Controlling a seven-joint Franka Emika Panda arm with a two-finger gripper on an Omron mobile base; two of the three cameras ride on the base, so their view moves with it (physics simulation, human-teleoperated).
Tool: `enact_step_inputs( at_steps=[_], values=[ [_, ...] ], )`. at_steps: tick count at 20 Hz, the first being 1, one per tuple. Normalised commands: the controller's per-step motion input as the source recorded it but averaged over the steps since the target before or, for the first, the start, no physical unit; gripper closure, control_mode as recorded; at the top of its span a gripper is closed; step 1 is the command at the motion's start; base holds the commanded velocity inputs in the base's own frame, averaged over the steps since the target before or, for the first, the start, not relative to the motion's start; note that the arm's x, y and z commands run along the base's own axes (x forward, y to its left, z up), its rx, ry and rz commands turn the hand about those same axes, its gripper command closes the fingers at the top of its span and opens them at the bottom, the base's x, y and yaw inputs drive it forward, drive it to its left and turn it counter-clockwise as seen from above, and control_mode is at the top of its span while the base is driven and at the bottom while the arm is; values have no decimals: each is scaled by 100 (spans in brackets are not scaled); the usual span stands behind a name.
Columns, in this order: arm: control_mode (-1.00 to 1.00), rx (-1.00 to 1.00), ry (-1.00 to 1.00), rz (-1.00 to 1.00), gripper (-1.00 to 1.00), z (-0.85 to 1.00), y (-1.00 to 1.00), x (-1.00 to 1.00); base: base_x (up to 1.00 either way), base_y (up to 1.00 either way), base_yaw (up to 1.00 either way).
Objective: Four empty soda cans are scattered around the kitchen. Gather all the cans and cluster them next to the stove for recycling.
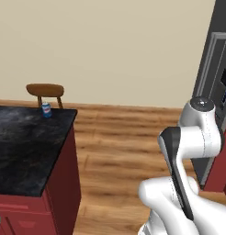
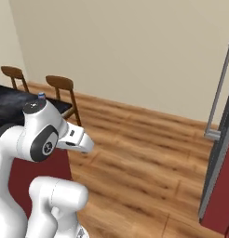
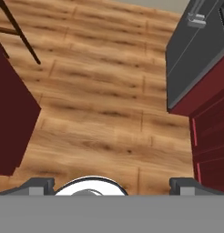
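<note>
The arm is folded up tight over its base, elbow high, hand tipped down toward the wooden floor. In the hand view the gripper has its two dark fingertips standing far apart at the bottom edge, jaws spread wide with only the arm's own round white base and bare boards between them, holding nothing.

Over on the island, a blue and white soda can stands upright near the far edge of the black marbled countertop, well apart from the arm. From the right base view the can is just a sliver of blue peeking over one of the arm's upper joints, the rest hidden.

A wooden chair sits behind the island; the right base view shows a second chair too. The tall grey fridge is cut off at the right edge. The hand view catches the dark red cabinets below it.
</note>
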Motion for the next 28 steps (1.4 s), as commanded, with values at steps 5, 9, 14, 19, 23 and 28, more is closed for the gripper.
enact_step_inputs(
  at_steps=[5,9,14,19,23,28],
  values=[
    [100,0,0,0,-100,0,0,0,-40,-1,19],
    [100,0,0,0,-100,0,0,0,-47,0,10],
    [100,0,0,0,-100,0,0,0,-57,7,-1],
    [100,0,0,0,-100,0,0,0,-43,24,-11],
    [100,0,0,0,-100,0,0,0,-34,36,-14],
    [100,0,0,0,-100,0,0,0,-31,45,-15]
  ],
)
